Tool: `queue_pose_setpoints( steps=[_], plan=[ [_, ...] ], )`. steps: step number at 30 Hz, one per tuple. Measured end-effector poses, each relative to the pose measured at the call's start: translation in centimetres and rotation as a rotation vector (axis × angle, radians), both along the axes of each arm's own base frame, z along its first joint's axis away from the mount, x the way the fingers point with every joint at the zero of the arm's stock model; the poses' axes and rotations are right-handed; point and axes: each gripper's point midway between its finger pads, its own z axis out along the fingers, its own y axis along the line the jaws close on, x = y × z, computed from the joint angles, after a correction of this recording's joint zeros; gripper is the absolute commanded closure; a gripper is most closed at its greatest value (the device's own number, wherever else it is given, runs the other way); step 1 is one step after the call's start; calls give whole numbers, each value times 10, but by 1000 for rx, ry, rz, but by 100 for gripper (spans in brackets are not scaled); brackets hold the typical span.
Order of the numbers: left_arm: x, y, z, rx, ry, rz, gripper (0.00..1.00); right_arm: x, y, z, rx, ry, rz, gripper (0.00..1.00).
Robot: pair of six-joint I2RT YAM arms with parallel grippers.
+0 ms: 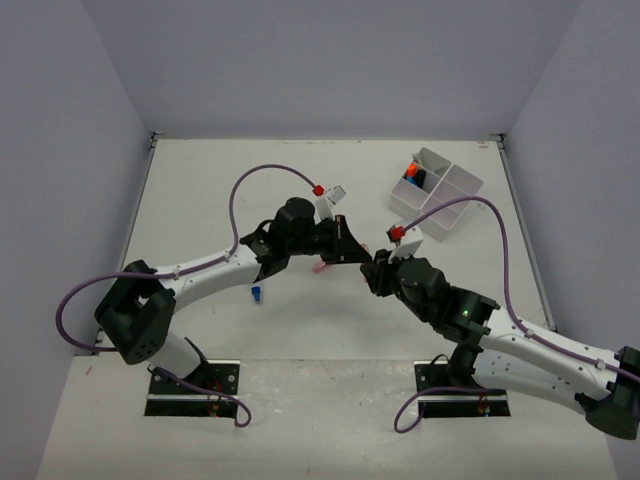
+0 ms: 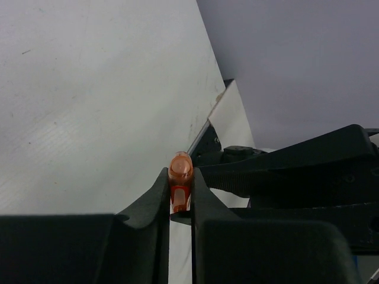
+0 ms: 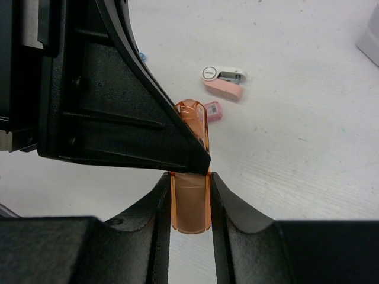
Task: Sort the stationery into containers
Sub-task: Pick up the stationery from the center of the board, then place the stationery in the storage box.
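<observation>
A translucent orange stationery piece (image 3: 190, 207) hangs above the table between both grippers. My right gripper (image 3: 189, 183) is shut on its wider end. My left gripper (image 2: 180, 189) is shut on its middle; one left finger (image 3: 118, 106) fills the right wrist view. In the top view the left gripper (image 1: 352, 248) and right gripper (image 1: 375, 268) meet tip to tip mid-table, hiding the piece. The white divided tray (image 1: 445, 200) stands at the back right, with a few highlighters (image 1: 415, 176) in one compartment.
On the table under the grippers lie a pink and white stapler-like item (image 3: 224, 81) and a small pink eraser (image 3: 212, 111). A small blue item (image 1: 256, 295) lies beside the left forearm. Walls close the table on three sides.
</observation>
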Motion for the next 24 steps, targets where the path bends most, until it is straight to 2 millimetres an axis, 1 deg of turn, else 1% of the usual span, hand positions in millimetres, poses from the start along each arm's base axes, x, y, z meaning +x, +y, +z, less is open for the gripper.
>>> queue_pose_setpoints(
  steps=[1,3,4,5,7,8,10,13,16,18,22,24],
  plan=[
    [0,-1,1,-4,-1,-4,100,1,-1,1,1,-3,-5,92],
    [2,-3,0,-6,-3,-8,100,2,-3,1,-5,-6,-13,56],
    [3,-5,-1,-5,-5,-10,100,2,-4,0,-8,-6,-18,44],
    [6,-7,-1,-2,-21,-11,100,2,-5,-1,-12,-5,-24,26],
    [20,-16,-1,11,-71,-3,100,2,-10,-3,-19,3,-45,9],
    [32,-24,0,20,-110,12,100,0,-16,-4,-21,17,-68,3],
    [64,-39,8,32,-201,62,100,-2,-30,-5,-33,42,-119,1],
    [116,-56,19,63,-337,186,100,-7,-55,4,-28,93,-237,1],
    [174,-74,27,90,-456,342,100,-11,-83,25,-6,110,-363,1],
    [210,-87,29,83,-520,431,100,-13,-98,37,18,106,-421,1],
    [252,-100,4,131,-558,538,100,-21,-122,55,68,84,-477,1],
    [265,-105,-7,144,-569,567,100,-25,-131,61,88,71,-486,1]
  ],
)
